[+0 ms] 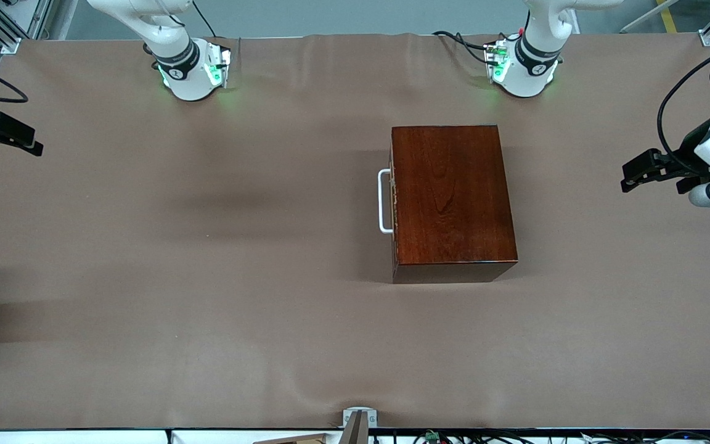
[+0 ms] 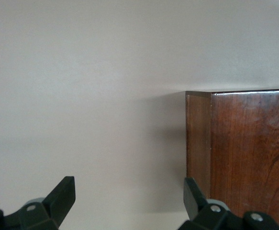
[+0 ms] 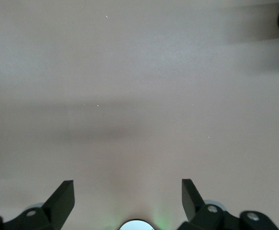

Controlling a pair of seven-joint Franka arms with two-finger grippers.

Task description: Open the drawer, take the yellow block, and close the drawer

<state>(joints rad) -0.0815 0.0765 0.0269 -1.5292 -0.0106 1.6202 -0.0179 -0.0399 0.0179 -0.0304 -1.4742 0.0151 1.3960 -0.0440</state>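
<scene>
Nothing begun yet: drawer [image 1: 394,203] fully shut inside the dark wooden box [image 1: 450,194], only its front edge and the white handle [image 1: 384,201] showing in the front view. Yellow block nowhere visible (presumably inside the shut drawer, though that cannot be confirmed).

Key relation for the coming pull: handle mounted on the box face turned toward the right arm's end of the table [image 1: 207,277], bar running along the nearer-farther line, so the drawer should slide out toward the right arm's end.

Left pincer [image 1: 654,169] up in the air at the left arm's end of the table, released, fingers spread wide with nothing between them; in the left wrist view, left pincer [image 2: 129,201] looking down past a plain corner of the box, no handle on that face. Closer to the box, then, but on the wrong face.

Right pincer [image 1: 0,134] over the table edge at the right arm's end, also released and empty (right wrist view shows only bare table under the spread fingers [image 3: 62,199]). Well apart from the handle, yet facing a clear, unobstructed run to it.

Likely judgement: right arm better placed to hook the bar and draw it out, left arm better placed to steady the box or reach in from above once open.
</scene>
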